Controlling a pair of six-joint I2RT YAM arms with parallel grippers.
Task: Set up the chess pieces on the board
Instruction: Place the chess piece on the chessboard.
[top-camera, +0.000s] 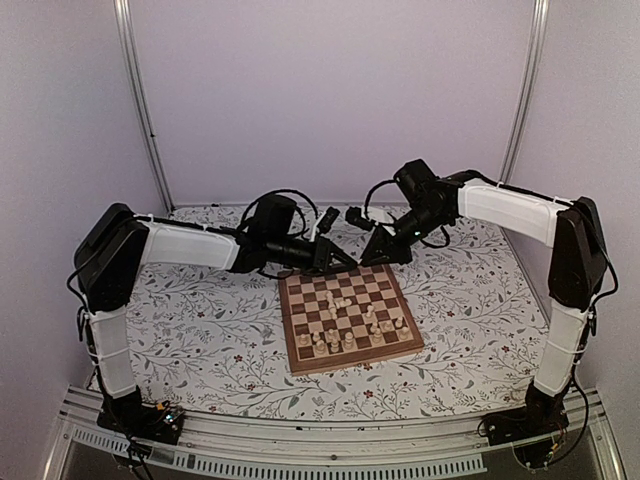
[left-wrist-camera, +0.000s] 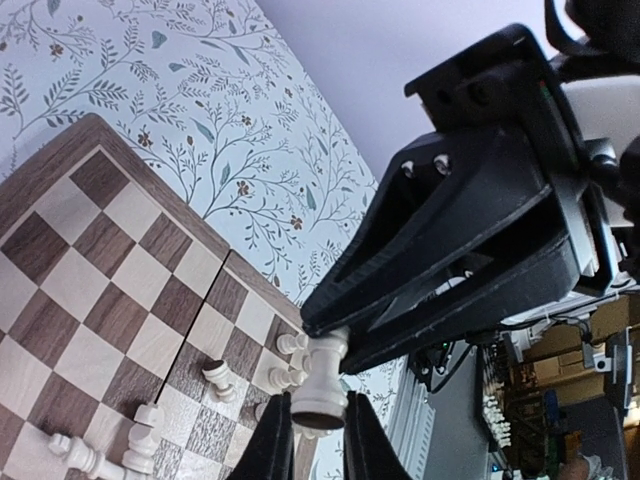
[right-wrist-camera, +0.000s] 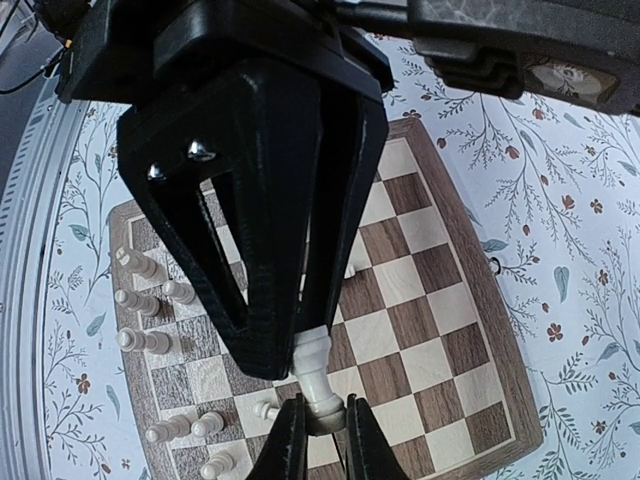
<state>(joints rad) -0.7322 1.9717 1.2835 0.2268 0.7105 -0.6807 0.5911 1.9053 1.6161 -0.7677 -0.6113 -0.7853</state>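
Both grippers meet in the air over the far edge of the board (top-camera: 352, 361). They hold one cream chess piece (left-wrist-camera: 322, 385) end to end. My left gripper (left-wrist-camera: 318, 432) is shut on the piece's wide end. My right gripper (left-wrist-camera: 333, 338) pinches its other end. In the right wrist view the right gripper (right-wrist-camera: 322, 432) clamps one end of the piece (right-wrist-camera: 322, 385), and the left gripper (right-wrist-camera: 300, 352) holds the other. Several more cream pieces (top-camera: 345, 335) stand or lie on the near half of the board (right-wrist-camera: 440, 330).
The board lies on a floral tablecloth (top-camera: 200, 330) that covers the table. White walls and two slanted metal rails (top-camera: 140, 100) close in the back and sides. A metal rail (top-camera: 320, 445) runs along the near edge between the arm bases.
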